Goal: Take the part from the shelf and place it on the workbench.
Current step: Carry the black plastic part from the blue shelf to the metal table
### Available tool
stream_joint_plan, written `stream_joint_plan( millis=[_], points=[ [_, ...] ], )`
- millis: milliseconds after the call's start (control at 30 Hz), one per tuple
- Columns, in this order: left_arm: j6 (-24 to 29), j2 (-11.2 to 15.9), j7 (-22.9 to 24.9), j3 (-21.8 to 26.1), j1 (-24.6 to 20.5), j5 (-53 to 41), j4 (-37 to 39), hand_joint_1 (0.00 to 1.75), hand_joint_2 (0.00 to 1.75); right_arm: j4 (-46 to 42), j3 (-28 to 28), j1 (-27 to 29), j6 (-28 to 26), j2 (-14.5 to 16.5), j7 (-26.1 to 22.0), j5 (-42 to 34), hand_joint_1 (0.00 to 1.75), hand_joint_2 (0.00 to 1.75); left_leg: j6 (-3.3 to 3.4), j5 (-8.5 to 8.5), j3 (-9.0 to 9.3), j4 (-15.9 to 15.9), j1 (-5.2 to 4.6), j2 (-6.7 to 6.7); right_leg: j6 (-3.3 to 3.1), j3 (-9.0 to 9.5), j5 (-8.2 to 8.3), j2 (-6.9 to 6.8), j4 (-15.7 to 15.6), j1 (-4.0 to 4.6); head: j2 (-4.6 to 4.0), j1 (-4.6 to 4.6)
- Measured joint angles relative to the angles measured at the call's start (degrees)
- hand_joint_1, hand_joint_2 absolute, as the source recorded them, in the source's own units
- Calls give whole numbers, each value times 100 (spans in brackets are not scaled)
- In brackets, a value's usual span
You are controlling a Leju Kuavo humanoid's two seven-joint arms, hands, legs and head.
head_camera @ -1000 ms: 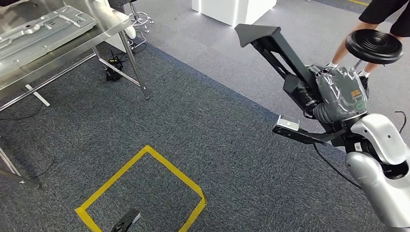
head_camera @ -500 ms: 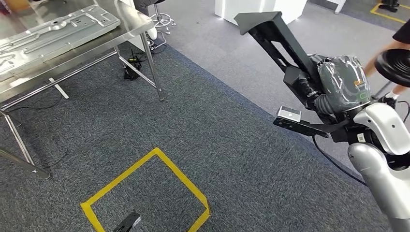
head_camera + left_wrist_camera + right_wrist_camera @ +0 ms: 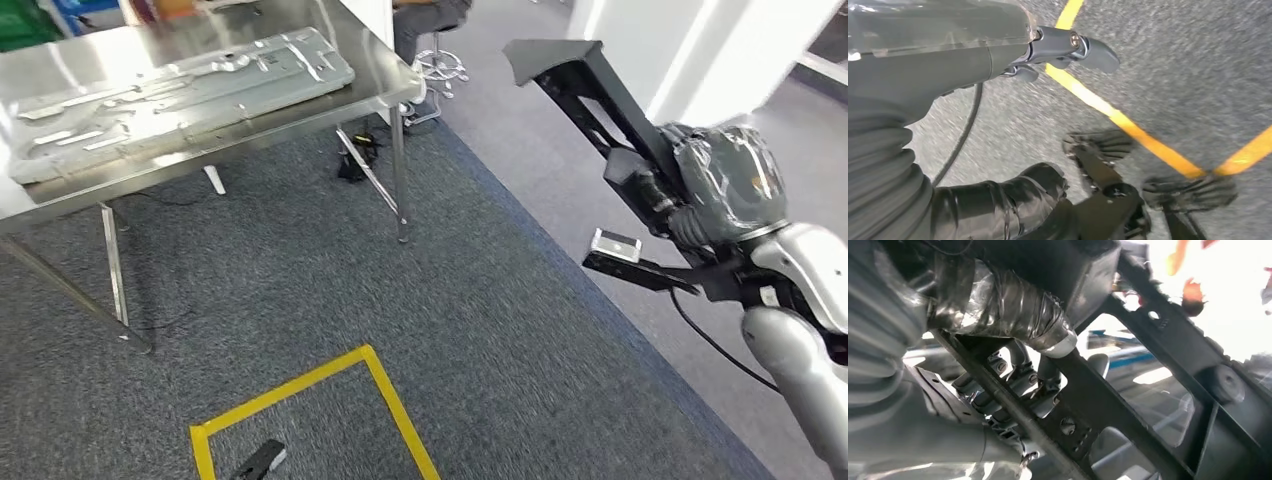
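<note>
Carpet (image 3: 330, 290), dark grey-blue, covers the floor and borders a paler grey strip on the robot's right. Workbench (image 3: 385, 80) of polished steel stands at upper left on thin legs, carrying a large pressed sheet-metal panel (image 3: 190, 85) that lies flat along its top. Part (image 3: 590, 95), a long black bracket-like frame with a flared end, is raised in the air at right, well apart from the workbench and angled up and away from the robot. Right hand (image 3: 725, 185), in a grey wrapped cover, grips the lower end of the part; the right wrist view shows its fingers (image 3: 1018, 380) curled around a black bar of the frame. Left hand (image 3: 1048, 50) hangs low above the carpet, fingers apart and holding nothing. Yellow tape (image 3: 390, 400) marks a square outline on the carpet at bottom centre.
</note>
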Motion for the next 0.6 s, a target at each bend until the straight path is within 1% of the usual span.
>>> stream_joint_plan(
  millis=[33,67,100,133,167,200,233,267,300,333,367,400,433,467,500,533,567,600],
  points=[
    [1,1,1,4,-1,1,11,0,175,15,21,-7,13,-14,-1,-5,175,175,-39,-49,93,-34,18,-58,-28,10,249,32,-137,6,1,22],
    [1,3,1,8,1,1,15,0,175,9,40,-22,21,-28,3,-7,175,175,-74,-1,119,-36,33,-92,-89,79,182,-21,-123,30,1,28],
    [1,4,2,10,4,1,17,0,175,1,54,-30,26,-40,13,-7,175,175,-105,114,89,101,43,-27,-149,170,88,-76,-145,48,2,24],
    [0,5,-4,13,2,3,17,0,175,-3,63,-39,25,-46,16,-7,175,175,-134,304,-39,405,49,144,-210,295,-11,-141,-170,60,2,16],
    [0,6,-5,14,-10,4,17,0,175,-4,68,-44,24,-48,18,-7,175,175,-156,476,-298,816,44,361,-265,446,-112,-209,-190,74,2,-2],
    [-1,3,-6,15,-25,4,17,0,175,-2,78,-39,23,-48,16,-7,175,175,-179,538,-596,1245,39,582,-303,608,-209,-269,-220,93,2,-23],
    [0,0,-7,16,-40,5,17,0,175,3,92,-32,24,-49,14,-7,175,175,-198,464,-907,1571,33,735,-331,777,-315,-341,-245,115,1,-34],
    [7,-2,-3,16,-48,6,17,0,175,8,107,-25,25,-49,14,-7,175,175,-211,233,-1182,1744,25,789,-348,954,-421,-411,-276,137,1,-39],
    [17,-4,5,18,-47,8,17,0,175,11,120,-21,26,-49,14,-7,175,175,-216,-68,-1394,1781,19,801,-359,1136,-526,-473,-308,157,0,-41],
    [34,-4,16,22,-39,13,18,0,175,11,131,-20,26,-49,14,-7,175,175,-204,-346,-1554,1700,8,801,-370,1328,-638,-534,-342,179,0,-43],
    [52,-4,26,30,-31,23,19,0,175,13,142,-22,27,-48,14,-7,175,175,-163,-479,-1669,1514,-8,803,-385,1534,-761,-596,-379,209,0,-45],
    [69,-4,34,40,-23,35,20,0,175,15,153,-26,27,-48,14,-7,175,175,-87,-405,-1744,1246,-39,819,-401,1728,-882,-659,-413,243,0,-47],
    [86,3,38,57,-16,44,21,0,175,23,165,-28,27,-48,14,-7,175,175,38,-1,-1789,885,-103,890,-421,1891,-1001,-725,-442,267,0,-38],
    [97,15,40,74,-8,49,22,0,175,37,178,-32,28,-42,13,-7,175,175,170,568,-1817,547,-194,952,-423,2030,-1112,-763,-452,298,0,-14],
    [103,24,41,88,1,47,23,0,175,51,192,-35,29,-38,10,-7,175,175,280,1065,-1808,295,-281,994,-417,2117,-1215,-789,-449,315,0,0],
    [105,33,43,98,8,39,23,0,175,62,208,-35,31,-33,11,-7,175,175,337,1463,-1787,142,-354,1012,-417,2181,-1321,-814,-442,326,0,3],
    [104,34,42,101,12,31,23,0,175,66,222,-52,32,-34,10,-7,175,175,319,1588,-1762,114,-390,964,-411,2245,-1416,-839,-434,349,0,8],
    [101,27,37,102,8,21,22,0,175,56,231,-83,32,-42,13,-9,175,175,275,1586,-1707,103,-365,907,-411,2301,-1504,-862,-431,355,0,-7]
  ],
)
